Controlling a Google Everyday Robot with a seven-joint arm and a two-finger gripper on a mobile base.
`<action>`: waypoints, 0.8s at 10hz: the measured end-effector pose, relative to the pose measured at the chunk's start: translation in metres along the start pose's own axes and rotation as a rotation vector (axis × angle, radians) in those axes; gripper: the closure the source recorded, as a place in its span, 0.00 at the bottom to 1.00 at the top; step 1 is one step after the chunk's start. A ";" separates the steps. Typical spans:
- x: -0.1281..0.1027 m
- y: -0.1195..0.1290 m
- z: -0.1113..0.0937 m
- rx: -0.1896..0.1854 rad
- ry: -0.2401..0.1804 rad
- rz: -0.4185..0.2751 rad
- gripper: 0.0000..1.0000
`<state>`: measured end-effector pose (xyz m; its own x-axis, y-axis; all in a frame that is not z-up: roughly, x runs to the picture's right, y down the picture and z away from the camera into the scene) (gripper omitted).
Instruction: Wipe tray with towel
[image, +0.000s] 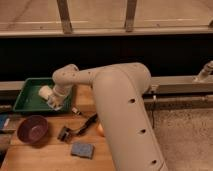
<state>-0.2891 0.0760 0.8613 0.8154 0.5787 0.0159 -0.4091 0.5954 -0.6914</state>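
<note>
A green tray (26, 101) sits at the back left of the wooden table. My gripper (52, 99) reaches down into the tray near its right side. A white bundle, apparently the towel (45, 92), lies at the gripper's tip on the tray floor. The arm's large beige links fill the middle of the view and hide the table's right part.
A dark maroon bowl (32, 129) stands in front of the tray. A black-handled brush (76, 129) and a blue sponge (82, 149) lie on the table (45, 157). A small orange object (100, 129) peeks out beside the arm. A dark wall and a rail run behind.
</note>
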 end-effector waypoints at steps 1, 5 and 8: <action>-0.007 -0.003 0.001 0.001 0.006 -0.011 1.00; -0.020 -0.019 0.032 -0.102 0.099 -0.030 1.00; -0.002 -0.026 0.053 -0.155 0.202 -0.008 1.00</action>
<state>-0.3022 0.0889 0.9171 0.8902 0.4415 -0.1122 -0.3473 0.4983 -0.7944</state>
